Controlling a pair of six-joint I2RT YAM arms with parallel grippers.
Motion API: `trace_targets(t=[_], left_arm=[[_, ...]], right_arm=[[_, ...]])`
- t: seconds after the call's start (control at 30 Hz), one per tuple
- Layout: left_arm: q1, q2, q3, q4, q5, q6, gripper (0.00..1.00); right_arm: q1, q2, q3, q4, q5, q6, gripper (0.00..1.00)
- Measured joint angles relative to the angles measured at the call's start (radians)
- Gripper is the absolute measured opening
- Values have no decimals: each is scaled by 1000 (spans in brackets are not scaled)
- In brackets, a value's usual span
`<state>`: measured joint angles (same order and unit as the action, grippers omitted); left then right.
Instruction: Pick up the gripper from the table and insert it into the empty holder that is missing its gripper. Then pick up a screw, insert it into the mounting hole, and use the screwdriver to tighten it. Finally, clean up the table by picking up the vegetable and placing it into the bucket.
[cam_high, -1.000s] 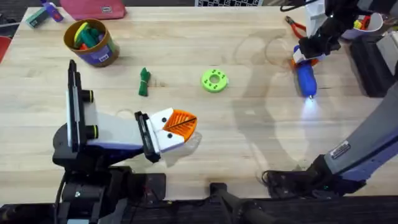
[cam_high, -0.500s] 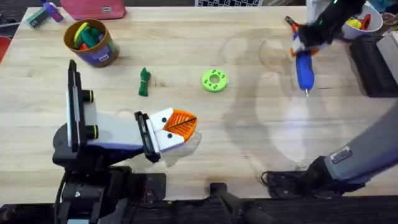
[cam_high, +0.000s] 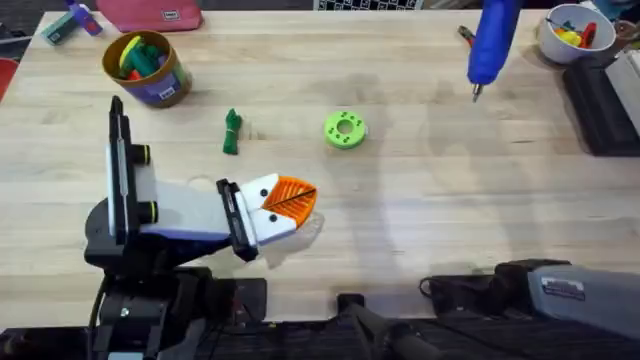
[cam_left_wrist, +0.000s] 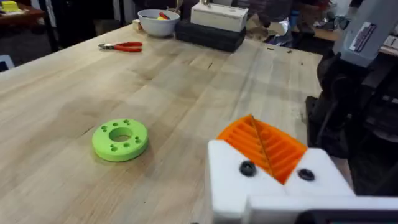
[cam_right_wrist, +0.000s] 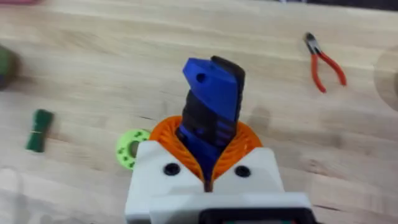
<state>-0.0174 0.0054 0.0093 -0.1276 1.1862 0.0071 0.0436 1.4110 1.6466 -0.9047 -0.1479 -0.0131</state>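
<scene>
Screwdriver (cam_high: 492, 40): now lifted off the table, clenched in right gripper (cam_right_wrist: 208, 165); tightening apparently next. Left gripper (cam_high: 290, 200): fingers together, empty, unmoved.

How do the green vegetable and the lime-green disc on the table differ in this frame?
The vegetable is slim, elongated and dark green; the disc is round, flat and lime green. The disc has a centre hole ringed by small holes; the vegetable has none visible. The vegetable lies nearer the bucket, the disc nearer the table's middle. Both rest loose on the wood, untouched by either gripper.
</scene>
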Motion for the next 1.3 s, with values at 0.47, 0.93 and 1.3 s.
trace_targets(t=[0.47, 0.93, 1.3], left_arm=[[0, 0, 0, 0, 0, 0, 19], [0, 0, 0, 0, 0, 0, 19], [0, 0, 0, 0, 0, 0, 19]], right_arm=[[247, -367, -111, 175, -15, 116, 25], [430, -521, -596, 802, -164, 240, 25], [486, -251, -625, 1308, -568, 268, 25]])
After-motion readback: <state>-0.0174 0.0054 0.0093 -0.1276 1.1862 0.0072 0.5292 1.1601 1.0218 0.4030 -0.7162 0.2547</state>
